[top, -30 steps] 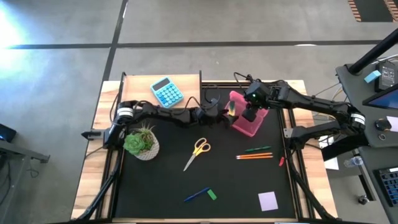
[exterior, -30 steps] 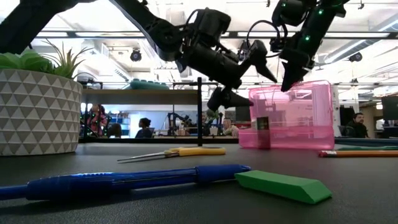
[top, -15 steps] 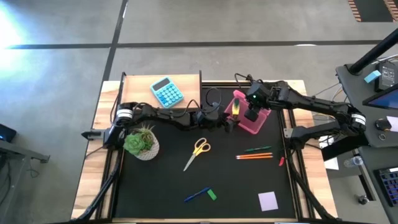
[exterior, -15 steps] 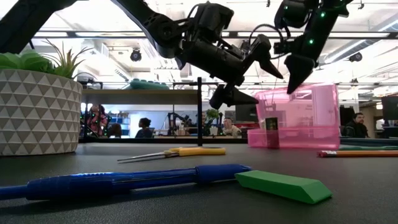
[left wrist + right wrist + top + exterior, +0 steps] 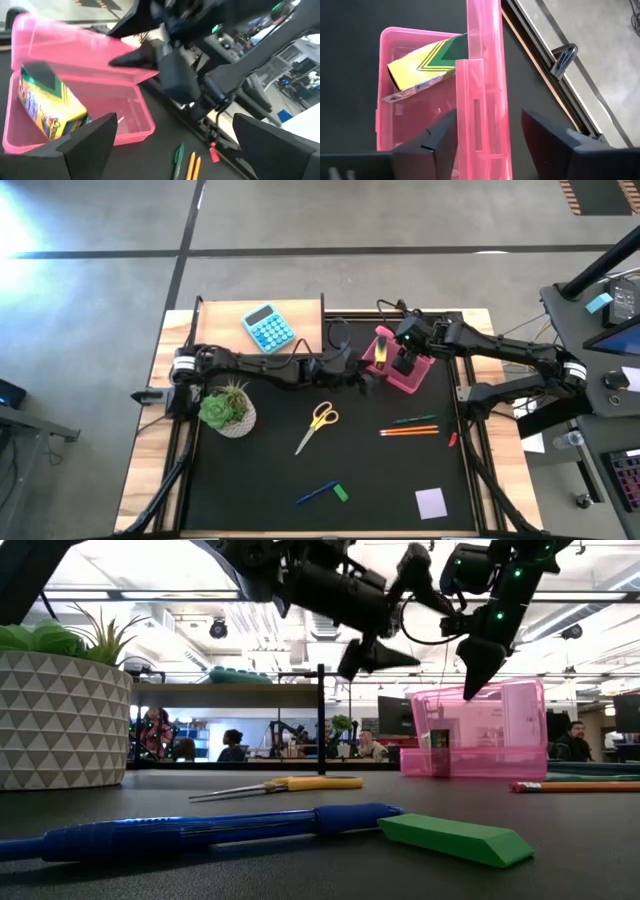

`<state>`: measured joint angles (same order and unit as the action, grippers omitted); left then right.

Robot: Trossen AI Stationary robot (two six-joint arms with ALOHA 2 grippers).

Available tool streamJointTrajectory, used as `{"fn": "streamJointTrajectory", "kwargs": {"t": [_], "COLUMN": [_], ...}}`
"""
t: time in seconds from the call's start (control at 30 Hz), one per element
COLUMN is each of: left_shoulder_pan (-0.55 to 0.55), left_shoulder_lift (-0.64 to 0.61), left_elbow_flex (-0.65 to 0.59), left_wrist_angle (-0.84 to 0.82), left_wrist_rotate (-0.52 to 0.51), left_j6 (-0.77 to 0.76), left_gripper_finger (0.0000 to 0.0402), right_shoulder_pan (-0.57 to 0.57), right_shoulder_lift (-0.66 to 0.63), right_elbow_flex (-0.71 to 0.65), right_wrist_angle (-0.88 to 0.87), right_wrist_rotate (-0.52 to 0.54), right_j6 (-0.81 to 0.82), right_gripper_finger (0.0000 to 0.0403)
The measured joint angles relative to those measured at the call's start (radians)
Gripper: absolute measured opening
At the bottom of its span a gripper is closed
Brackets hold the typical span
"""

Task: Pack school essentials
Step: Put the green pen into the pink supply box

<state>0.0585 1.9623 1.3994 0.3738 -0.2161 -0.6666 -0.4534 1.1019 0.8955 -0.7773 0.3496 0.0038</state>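
High view: your landmark is the pink case (image 5: pixel 398 370), sitting at the far side of the black mat (image 5: pixel 250 480). The right gripper (image 5: pixel 403 364) is hovering directly over the case, at its raised lid. The left gripper (image 5: pixel 368 377) is sitting just beside the case, on the side facing the potted plant (image 5: pixel 228 410). The yellow box (image 5: pixel 379 352) is lying inside the case. You're seeing the scissors (image 5: pixel 318 423) between the case and the plant, nearer the mat's front. The pencils (image 5: pixel 410 429) are lying near the case toward the front. The blue pen (image 5: pixel 315 494), green eraser (image 5: pixel 341 493) and lilac note pad (image 5: pixel 431 502) are well apart from the case along the front edge. The blue calculator (image 5: pixel 269 328) is lying on the wood behind the mat.

Low view: the right gripper (image 5: pixel 478 658) is hanging with fingers apart, one tip just above the case (image 5: pixel 480 735) lid. The left gripper (image 5: pixel 398 608) is hovering above and beside the case, fingers wide apart, holding nothing.

Left wrist view: you're looking at the case (image 5: pixel 75 95) open, the yellow box (image 5: pixel 45 102) leaning in one end. Both fingers are spread wide.

Right wrist view: the fingers are standing apart, straddling the upright lid (image 5: pixel 481 80) without clamping it. The yellow box (image 5: pixel 422 67) is resting inside the case (image 5: pixel 400 115).
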Motion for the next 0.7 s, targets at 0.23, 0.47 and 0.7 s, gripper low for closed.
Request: {"fn": "streamJointTrajectory", "kwargs": {"t": [0.23,0.47,0.7], "left_shoulder_pan": [-0.014,-0.033,-0.06], "left_shoulder_lift": [-0.05,-0.109,-0.144], "left_elbow_flex": [-0.003,-0.02,-0.02], "left_wrist_angle": [-0.015,-0.097,-0.112], "left_wrist_rotate": [0.002,0.003,0.003], "left_j6": [0.023,0.03,0.051], "left_gripper_finger": [0.0379,0.038,0.038], "right_shoulder_pan": [-0.001,-0.015,-0.082], "right_shoulder_lift": [-0.021,-0.077,-0.097], "right_elbow_flex": [0.029,0.05,0.05], "right_wrist_angle": [-0.04,-0.06,-0.064], "right_wrist_rotate": [0.026,0.156,0.257], "right_j6": [-0.004,-0.032,-0.073], "right_gripper_finger": [0.0263,0.0271,0.0253]}}
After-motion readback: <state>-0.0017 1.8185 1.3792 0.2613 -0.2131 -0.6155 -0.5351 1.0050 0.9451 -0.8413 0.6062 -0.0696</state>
